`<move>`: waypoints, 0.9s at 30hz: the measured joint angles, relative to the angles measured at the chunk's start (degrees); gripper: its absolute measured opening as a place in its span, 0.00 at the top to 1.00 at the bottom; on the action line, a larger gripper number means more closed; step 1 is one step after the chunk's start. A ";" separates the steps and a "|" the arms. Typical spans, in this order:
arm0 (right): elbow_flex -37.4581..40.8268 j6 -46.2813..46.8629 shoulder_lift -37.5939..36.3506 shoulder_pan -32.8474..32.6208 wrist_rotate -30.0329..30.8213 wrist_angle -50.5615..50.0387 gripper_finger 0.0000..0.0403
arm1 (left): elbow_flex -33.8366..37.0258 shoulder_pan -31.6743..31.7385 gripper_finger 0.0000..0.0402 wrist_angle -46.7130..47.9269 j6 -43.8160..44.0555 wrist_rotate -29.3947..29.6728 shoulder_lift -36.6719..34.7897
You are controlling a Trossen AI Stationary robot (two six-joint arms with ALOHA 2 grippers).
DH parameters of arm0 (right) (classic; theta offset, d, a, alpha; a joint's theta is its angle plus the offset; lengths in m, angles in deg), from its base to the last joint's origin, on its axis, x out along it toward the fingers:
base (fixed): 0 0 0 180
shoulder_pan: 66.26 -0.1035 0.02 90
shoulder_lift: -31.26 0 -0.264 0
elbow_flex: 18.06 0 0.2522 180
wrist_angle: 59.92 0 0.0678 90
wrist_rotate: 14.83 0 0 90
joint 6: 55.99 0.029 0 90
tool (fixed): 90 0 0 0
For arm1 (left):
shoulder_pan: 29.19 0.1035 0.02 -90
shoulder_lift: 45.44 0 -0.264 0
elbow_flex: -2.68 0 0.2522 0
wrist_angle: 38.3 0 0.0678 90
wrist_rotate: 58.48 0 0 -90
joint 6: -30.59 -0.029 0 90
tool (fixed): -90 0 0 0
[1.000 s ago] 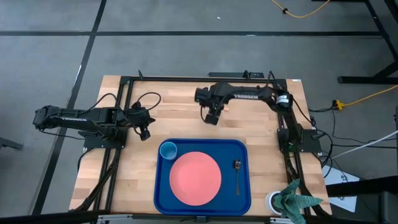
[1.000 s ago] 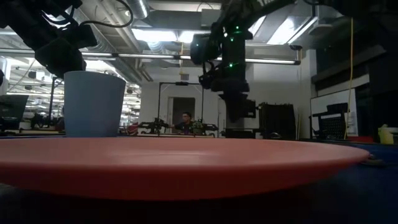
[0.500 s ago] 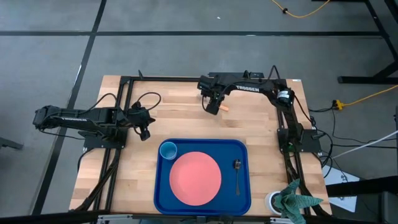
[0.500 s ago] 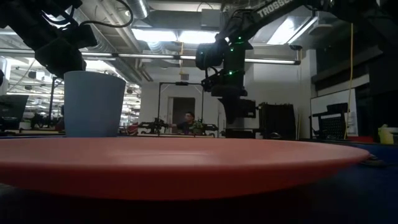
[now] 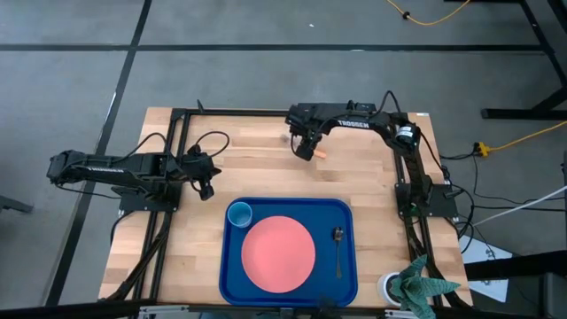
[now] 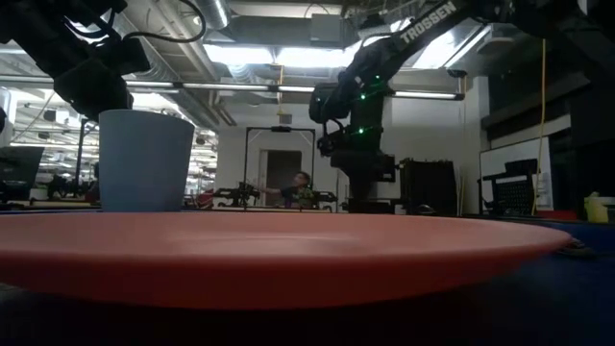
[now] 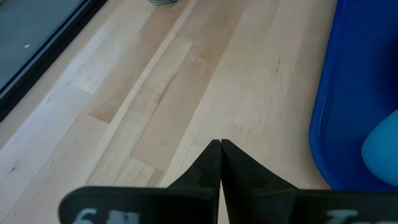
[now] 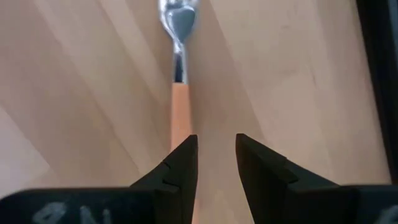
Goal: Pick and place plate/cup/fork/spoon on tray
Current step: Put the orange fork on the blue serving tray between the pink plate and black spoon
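In the high view, the tray at lower centre holds the plate, cup and spoon; a white container with a green plant sits lower right, and the left gripper waits mid-left, fingers together. In the low view the plate fills the foreground, blocking the surface behind. In the right wrist view the right gripper has its fingers apart beside the fork lying on the surface.

The high view looks straight down from well above, taking in the whole worktop and the floor around it. The low view sits at surface height, very close to the plate, facing level across it into the room beyond. Each wrist view looks past its own hand, close to the wood: the left hand with the tray at 3 o'clock (also seen from overhead), the right hand over the fork.
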 joint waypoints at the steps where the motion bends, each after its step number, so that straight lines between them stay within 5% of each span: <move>1: 0.43 -0.01 0.00 -0.05 -0.07 0.93 0.72 | 0.00 -0.02 1.00 0.00 0.00 0.00 -0.01; 27: 6.47 1.92 -0.24 -1.02 -3.00 -1.35 0.72 | 0.00 -0.01 1.00 0.02 0.33 2.93 -0.01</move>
